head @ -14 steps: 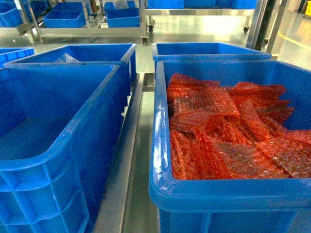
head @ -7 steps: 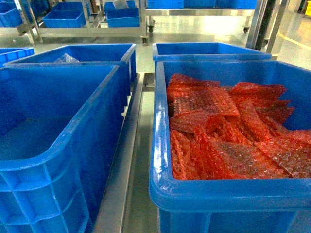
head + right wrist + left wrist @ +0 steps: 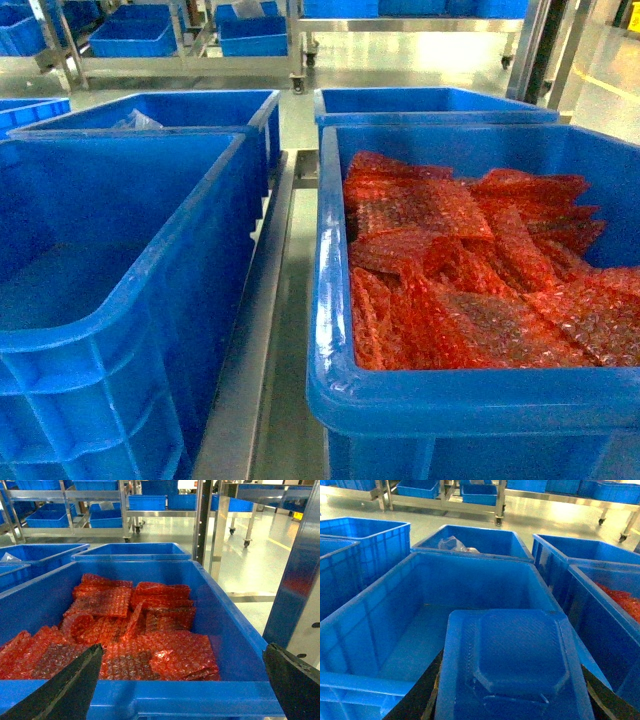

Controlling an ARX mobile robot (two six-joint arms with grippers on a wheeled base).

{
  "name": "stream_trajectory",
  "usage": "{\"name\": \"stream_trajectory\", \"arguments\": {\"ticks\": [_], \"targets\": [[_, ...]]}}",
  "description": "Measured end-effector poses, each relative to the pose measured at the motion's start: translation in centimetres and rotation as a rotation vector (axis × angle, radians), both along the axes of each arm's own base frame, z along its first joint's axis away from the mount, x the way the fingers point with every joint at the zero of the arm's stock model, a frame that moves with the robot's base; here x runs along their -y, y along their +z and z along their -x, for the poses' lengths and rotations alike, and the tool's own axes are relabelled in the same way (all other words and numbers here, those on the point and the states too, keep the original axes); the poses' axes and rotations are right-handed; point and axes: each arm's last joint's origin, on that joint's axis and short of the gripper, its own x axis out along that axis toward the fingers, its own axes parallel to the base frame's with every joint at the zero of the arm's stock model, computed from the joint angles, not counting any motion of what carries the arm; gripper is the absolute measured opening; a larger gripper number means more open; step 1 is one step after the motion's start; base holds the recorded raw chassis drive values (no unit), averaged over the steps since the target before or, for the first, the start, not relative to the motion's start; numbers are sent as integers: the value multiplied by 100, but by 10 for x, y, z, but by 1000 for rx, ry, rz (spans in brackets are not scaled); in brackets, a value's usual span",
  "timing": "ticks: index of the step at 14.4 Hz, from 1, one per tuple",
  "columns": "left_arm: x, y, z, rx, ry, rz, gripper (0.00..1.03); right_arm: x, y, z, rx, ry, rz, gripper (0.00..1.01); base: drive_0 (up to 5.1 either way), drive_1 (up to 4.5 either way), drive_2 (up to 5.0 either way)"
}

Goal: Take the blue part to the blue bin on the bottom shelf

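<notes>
In the left wrist view a blue part (image 3: 517, 660), a moulded tray with a raised octagonal centre, fills the space between my left gripper's (image 3: 512, 700) black fingers (image 3: 417, 697), which are shut on its sides. It hangs over the near rim of an empty blue bin (image 3: 385, 605). That same bin (image 3: 150, 300) is at the left of the head view. A brushed steel rail of the bottom shelf (image 3: 265, 340) runs between the bins. My right gripper (image 3: 182, 680) stands open with nothing in it, in front of a second blue bin (image 3: 210, 695). Neither gripper shows in the head view.
The right bin (image 3: 330, 300) holds several red bubble-wrap bags (image 3: 450, 270). Two more blue bins (image 3: 200, 110) stand behind, the left one with a clear bag in it. Steel carts with blue bins (image 3: 250, 35) line the far floor. A steel post (image 3: 295, 580) rises at the right.
</notes>
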Motion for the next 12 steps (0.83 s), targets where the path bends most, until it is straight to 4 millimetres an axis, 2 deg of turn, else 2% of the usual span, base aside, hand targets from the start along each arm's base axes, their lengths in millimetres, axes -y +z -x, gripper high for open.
{"name": "stream_trajectory", "arguments": {"ticks": [4,6,7,8,9,10,12], "targets": [[4,4,-3,67,22,-33,43,0,0,0,0,0,0,98,0,0,0],[4,7,-40,66,54,-52,43,0,0,0,0,0,0,98,0,0,0],[3,10,-68,69,56,-56,43,0,0,0,0,0,0,98,0,0,0],[3,12,-98,79,52,-61,52,0,0,0,1,0,0,98,0,0,0],[4,0,-112,29,56,-81,65,0,0,0,0,0,0,98,0,0,0],[5,-11,-113,-26,44,-102,78,0,0,0,1,0,0,98,0,0,0],[5,-8,-111,-1,40,-102,100,0,0,0,1,0,0,98,0,0,0]]}}
